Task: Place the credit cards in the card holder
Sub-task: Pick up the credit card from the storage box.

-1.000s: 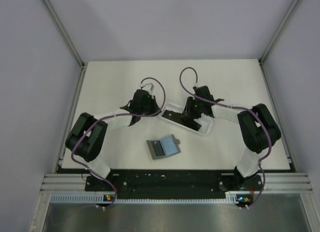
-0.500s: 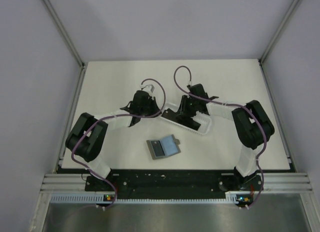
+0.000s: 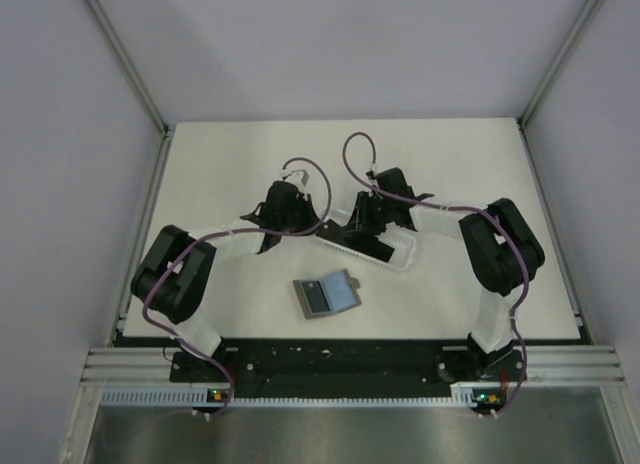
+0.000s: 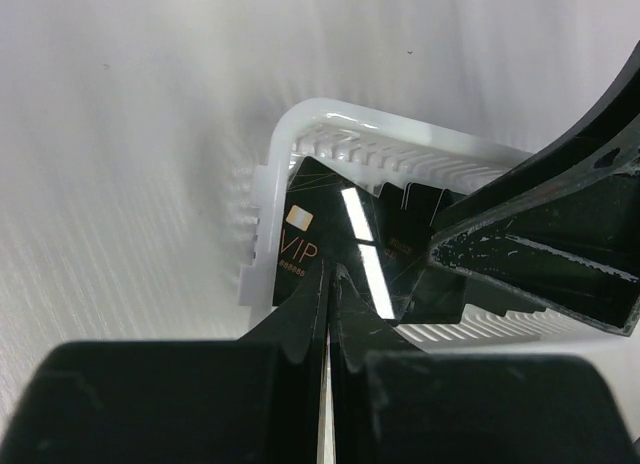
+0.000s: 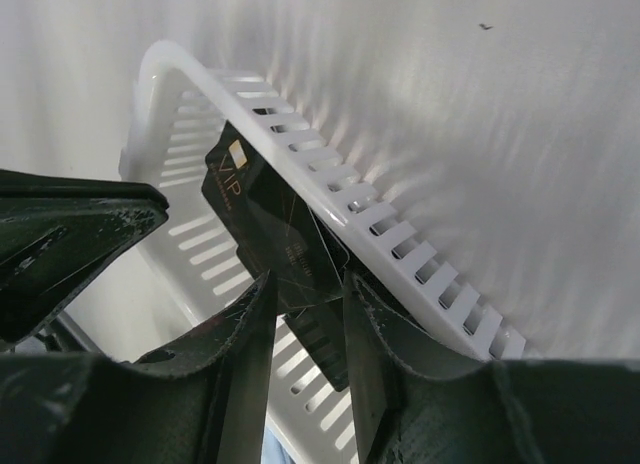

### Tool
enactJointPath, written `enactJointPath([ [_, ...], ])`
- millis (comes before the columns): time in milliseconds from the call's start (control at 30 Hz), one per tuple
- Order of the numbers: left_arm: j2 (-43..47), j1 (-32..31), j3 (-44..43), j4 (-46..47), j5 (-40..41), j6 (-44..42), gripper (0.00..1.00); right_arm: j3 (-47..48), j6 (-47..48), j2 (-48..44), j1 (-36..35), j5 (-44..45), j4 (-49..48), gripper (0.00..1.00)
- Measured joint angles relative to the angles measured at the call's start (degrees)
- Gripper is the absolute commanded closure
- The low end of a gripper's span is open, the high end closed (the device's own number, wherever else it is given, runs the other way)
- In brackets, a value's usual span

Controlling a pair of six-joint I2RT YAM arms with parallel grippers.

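Only top view shows the one holder [image 3: 327, 295], open, apart from the one tray [image 3: 392, 254]. Wrist views: two cards [image 4: 410, 209] in tray; right claw [image 5: 308, 276] part open at VIP card [image 5: 262, 216], left claw [image 4: 330, 272] closed, empty.

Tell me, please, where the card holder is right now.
In the top view, the card holder lies near the middle of the table's near edge, in front of the white tray.
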State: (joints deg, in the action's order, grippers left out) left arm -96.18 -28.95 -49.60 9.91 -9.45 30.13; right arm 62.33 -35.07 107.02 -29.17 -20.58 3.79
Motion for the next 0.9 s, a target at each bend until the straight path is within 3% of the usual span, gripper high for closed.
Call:
enactJointPath([
  [533,0.0,0.0,0.5,0.0,-0.2,0.0,1.0,-2.1,0.0,0.0,-0.3,-7.7,-6.4,0.69],
  [900,5.0,0.0,1.8,-0.5,0.1,0.0,1.0,-2.8,4.5,-3.6,-0.3,5.1,-0.9,0.64],
])
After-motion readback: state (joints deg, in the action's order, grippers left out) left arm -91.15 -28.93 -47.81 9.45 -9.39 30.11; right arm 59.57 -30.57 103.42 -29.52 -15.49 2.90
